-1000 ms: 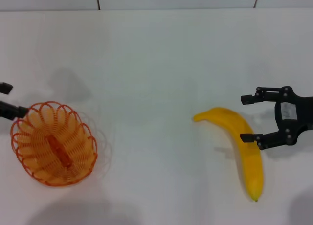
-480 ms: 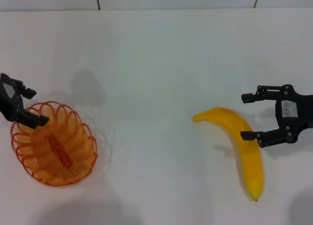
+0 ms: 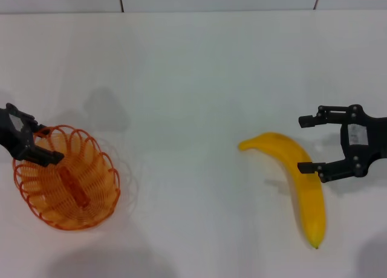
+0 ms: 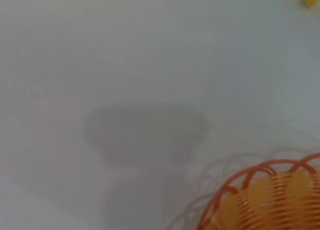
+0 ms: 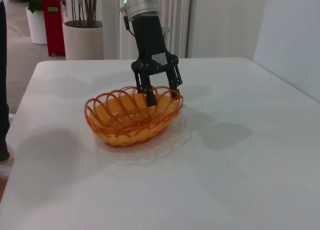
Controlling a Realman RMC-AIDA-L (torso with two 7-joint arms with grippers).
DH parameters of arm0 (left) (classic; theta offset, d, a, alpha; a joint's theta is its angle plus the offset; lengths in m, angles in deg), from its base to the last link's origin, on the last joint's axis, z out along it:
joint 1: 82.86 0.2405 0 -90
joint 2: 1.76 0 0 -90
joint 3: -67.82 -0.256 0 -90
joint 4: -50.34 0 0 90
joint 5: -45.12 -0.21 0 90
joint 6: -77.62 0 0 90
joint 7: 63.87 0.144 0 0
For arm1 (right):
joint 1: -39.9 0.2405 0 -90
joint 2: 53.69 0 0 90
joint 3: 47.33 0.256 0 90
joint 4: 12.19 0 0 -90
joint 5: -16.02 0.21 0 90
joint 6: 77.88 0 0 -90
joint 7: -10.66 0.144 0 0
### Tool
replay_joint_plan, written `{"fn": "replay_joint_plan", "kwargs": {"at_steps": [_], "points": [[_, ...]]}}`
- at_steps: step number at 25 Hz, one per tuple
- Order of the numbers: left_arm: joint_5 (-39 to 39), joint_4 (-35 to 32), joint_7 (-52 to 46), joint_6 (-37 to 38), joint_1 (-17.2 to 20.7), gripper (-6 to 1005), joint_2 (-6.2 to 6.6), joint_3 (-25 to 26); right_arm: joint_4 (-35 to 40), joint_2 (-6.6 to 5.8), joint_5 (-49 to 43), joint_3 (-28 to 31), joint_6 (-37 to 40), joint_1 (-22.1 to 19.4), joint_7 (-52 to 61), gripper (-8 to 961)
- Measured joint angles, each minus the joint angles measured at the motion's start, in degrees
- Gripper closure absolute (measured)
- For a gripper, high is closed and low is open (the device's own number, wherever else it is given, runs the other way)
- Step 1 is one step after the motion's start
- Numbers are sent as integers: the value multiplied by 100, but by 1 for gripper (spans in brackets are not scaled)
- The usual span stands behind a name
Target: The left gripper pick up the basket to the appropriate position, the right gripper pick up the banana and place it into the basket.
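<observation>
Fingers of the left gripper (image 3: 37, 144) stand apart and straddle the basket's rim at its far left edge, one finger (image 3: 43, 158) reaching in over the wire loops and the other outside; the right wrist view shows the same claw (image 5: 161, 97) lowered onto the rim, one finger inside and one outside, not closed on the wire. Directly beneath it, the orange wire basket (image 3: 66, 177) rests flat on the white table (image 3: 193, 78) at the robot's left, holding nothing but its own woven floor; the left wrist view catches only an arc of its scalloped edge (image 4: 260, 195) and the claw's shadow on the table. Toward the centre the tabletop is bare. Further right, the banana (image 3: 299, 181) lies on the table well apart from the basket, its curved end pointing left and its dark tip nearest the robot. At the far right, the right gripper (image 3: 307, 144) hangs spread wide beside the banana, its near finger (image 3: 311, 167) over or against the fruit's upper part, the far finger off it; nothing is gripped. Judged from this layout, neither step is complete: the basket is not yet lifted or repositioned, and the banana remains to be grasped, carried across and set inside.
</observation>
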Motion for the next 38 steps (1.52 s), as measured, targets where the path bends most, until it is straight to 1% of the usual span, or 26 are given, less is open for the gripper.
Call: {"fn": "replay_joint_plan", "kwargs": {"at_steps": [10, 16, 22, 27, 38], "points": [[-23, 26, -136, -2, -28, 308, 0, -16, -5, 0, -17, 0, 0, 6, 0, 66], [-32, 26, -225, -38, -28, 450, 12, -31, -9, 0, -22, 5, 0, 9, 0, 67], [-32, 86, -341, -231, 1, 681, 1, -264, -14, 0, -21, 5, 0, 17, 0, 67], [-32, 137, -357, -247, -16, 797, -3, -309, -14, 0, -21, 10, 0, 17, 0, 67], [-31, 133, -302, -281, -26, 793, -20, -323, -14, -4, -26, 14, 0, 17, 0, 67]]}}
